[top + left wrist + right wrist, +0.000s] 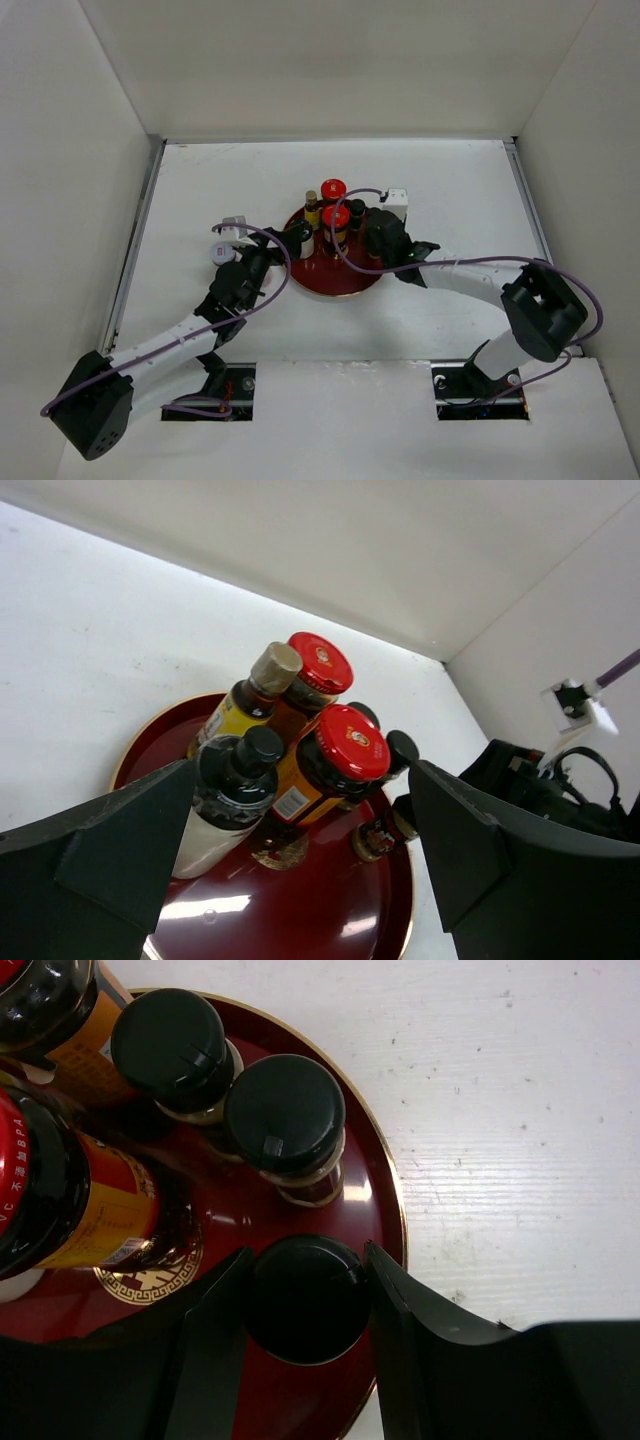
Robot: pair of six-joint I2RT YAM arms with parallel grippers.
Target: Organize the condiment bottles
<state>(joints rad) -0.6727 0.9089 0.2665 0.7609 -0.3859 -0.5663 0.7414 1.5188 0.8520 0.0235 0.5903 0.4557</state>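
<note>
The condiment bottles stand clustered on the round red tray (345, 285). Two red-capped bottles (335, 203) and a yellowish bottle (311, 207) are at its back. My left gripper (288, 245) is open at the tray's left edge, its jaws wide apart in the left wrist view (300, 770), with a black-capped white bottle (232, 795) close to its left finger. My right gripper (378, 238) is over the tray's right side and shut (308, 1250) on the cap of a black-capped bottle (308, 1300). Two more black-capped bottles (283, 1120) stand just beyond.
A white-lidded jar stands on the table left of the tray, beside my left arm. White walls enclose the table on three sides. The tray's gold emblem (150, 1282) shows between the bottles.
</note>
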